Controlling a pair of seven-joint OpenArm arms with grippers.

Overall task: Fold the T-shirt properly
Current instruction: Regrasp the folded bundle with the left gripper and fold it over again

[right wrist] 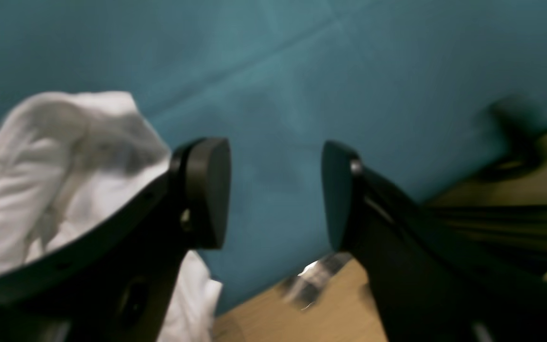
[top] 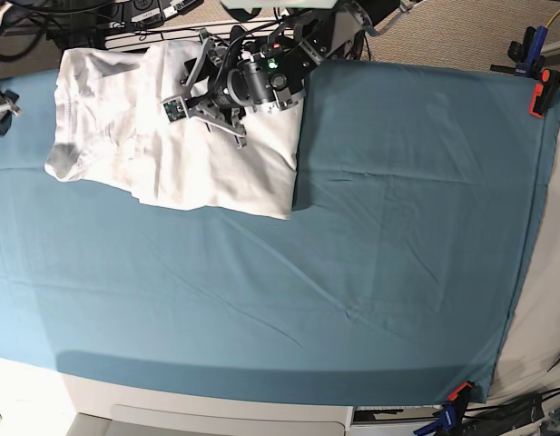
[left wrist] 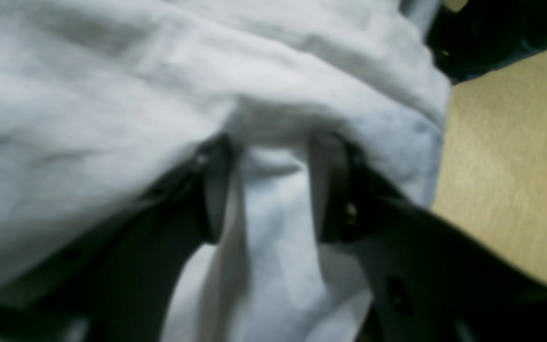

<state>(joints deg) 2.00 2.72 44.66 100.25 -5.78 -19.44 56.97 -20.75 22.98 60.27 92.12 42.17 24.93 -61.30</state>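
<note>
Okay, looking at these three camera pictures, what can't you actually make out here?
- Left wrist view: blur hides whether the left gripper pinches the T-shirt or merely touches it.
- Base view: one arm shows only partly at the left edge, the other above the shirt; the top edge cuts off its base.
- Right wrist view: the right gripper is open over the teal cloth; blur smears the shiny object below.

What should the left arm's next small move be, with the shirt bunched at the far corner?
Probably lift the left gripper straight up a little. Its fingers stand apart with white fabric of the T-shirt lying loose between them, so it looks released. Rising clear should avoid dragging the shirt across the teal cloth and allow a fresh grasp.
</note>
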